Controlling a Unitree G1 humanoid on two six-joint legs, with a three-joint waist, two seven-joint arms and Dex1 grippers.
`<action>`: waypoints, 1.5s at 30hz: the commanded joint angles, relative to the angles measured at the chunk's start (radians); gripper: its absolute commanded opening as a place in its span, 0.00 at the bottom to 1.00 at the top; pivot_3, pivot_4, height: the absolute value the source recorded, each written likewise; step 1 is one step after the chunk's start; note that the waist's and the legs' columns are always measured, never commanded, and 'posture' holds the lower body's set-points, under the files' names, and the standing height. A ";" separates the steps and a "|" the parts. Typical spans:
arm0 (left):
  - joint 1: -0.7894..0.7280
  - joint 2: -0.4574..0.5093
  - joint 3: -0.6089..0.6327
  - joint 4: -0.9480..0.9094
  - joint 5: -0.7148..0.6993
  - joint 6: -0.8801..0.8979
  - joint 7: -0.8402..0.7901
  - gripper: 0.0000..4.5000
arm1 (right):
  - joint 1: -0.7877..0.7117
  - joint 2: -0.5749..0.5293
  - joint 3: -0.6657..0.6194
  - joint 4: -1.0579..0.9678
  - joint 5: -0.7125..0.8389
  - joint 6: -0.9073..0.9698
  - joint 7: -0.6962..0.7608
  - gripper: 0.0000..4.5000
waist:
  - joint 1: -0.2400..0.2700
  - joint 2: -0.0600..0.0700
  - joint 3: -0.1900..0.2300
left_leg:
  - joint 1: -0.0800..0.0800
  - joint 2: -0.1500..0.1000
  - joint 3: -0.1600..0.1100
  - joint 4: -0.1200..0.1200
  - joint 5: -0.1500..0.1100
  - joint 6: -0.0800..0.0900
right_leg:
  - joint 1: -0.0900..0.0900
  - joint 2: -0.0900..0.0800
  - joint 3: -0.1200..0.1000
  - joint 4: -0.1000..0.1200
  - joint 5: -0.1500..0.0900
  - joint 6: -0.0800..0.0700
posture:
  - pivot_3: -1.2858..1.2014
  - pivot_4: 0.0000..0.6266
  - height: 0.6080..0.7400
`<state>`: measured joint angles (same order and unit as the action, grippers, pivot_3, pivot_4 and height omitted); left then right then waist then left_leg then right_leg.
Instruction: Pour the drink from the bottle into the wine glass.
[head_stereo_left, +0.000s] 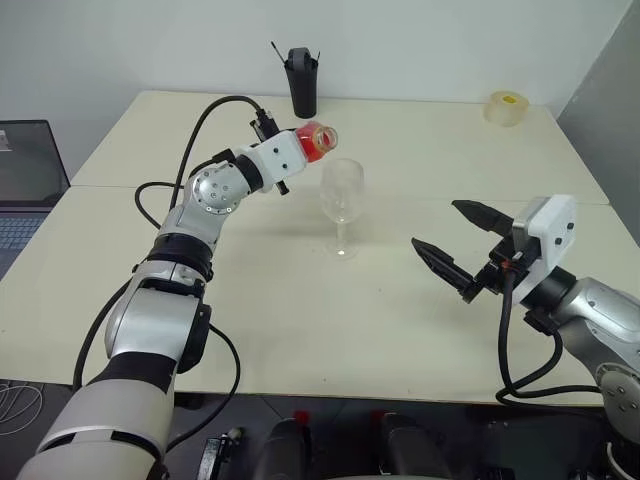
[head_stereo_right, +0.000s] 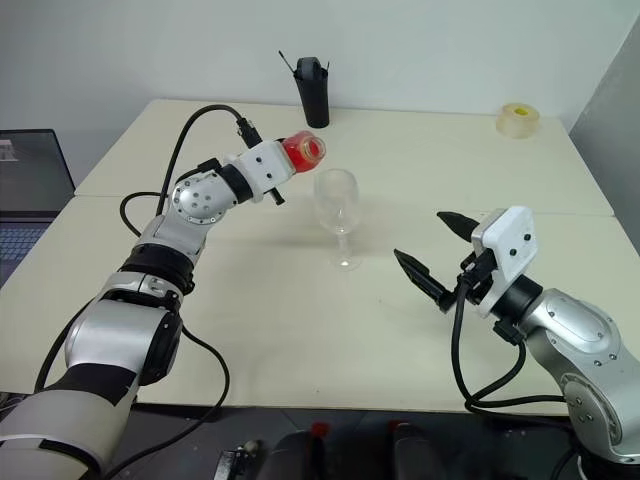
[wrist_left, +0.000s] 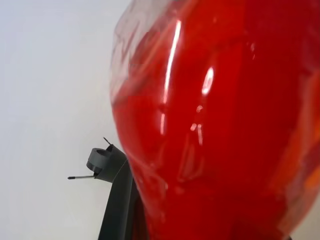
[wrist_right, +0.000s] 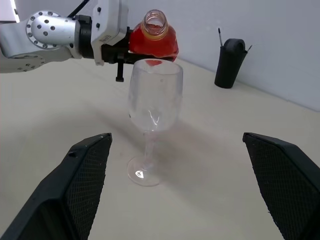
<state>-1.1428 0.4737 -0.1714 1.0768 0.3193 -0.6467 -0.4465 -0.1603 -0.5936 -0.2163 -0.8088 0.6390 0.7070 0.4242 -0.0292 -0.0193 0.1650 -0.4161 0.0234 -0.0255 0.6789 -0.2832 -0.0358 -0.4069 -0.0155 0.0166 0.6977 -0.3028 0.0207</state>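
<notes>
My left gripper (head_stereo_left: 303, 143) is shut on the bottle (head_stereo_left: 317, 138), holding it tipped over above the table with its uncapped mouth just above and behind the rim of the wine glass (head_stereo_left: 341, 192). The red drink (wrist_left: 225, 125) fills the bottle's body. The wine glass stands upright mid-table, and its bowl (wrist_right: 154, 92) looks clear. My right gripper (head_stereo_left: 435, 224) hangs open to the right of the glass, pointing toward it, with nothing between its fingers.
A tall black holder (head_stereo_left: 302, 82) stands at the table's far edge behind the bottle. A roll of tape (head_stereo_left: 508, 107) lies at the far right corner. A laptop (head_stereo_left: 25, 190) sits off the table's left side.
</notes>
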 joint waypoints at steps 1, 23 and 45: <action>-0.047 0.016 -0.001 -0.008 0.004 -0.035 0.025 0.18 | 0.026 0.000 -0.011 -0.048 -0.019 -0.066 0.006 1.00 | 0.000 0.000 0.000 | 0.000 0.000 0.000 0.000 0.000 0.000 | 0.000 0.000 0.000 0.000 0.000 0.000 | 0.52 0.24 1.00; -0.079 0.045 -0.057 -0.001 0.109 -0.048 0.134 0.18 | -0.010 -0.021 0.053 -0.042 -0.050 -0.069 -0.018 1.00 | 0.000 0.000 0.000 | 0.000 0.000 0.000 0.001 0.000 -0.001 | 0.000 0.000 0.000 0.000 0.000 0.000 | 0.52 0.24 1.00; -0.096 0.076 -0.117 -0.018 0.203 -0.054 0.193 0.18 | -0.061 -0.031 0.062 -0.049 -0.009 -0.038 -0.018 1.00 | 0.000 0.000 0.000 | 0.000 0.000 0.000 0.001 0.001 -0.001 | 0.000 -0.001 0.000 0.001 0.000 0.000 | 0.52 0.24 1.00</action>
<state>-1.1855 0.5329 -0.2925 1.0980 0.5237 -0.6855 -0.2776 -0.2152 -0.6183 -0.1425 -0.8179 0.6191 0.6739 0.4108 -0.0292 -0.0193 0.1650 -0.4159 0.0234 -0.0254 0.6796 -0.2825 -0.0370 -0.4069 -0.0160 0.0164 0.6985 -0.3028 0.0207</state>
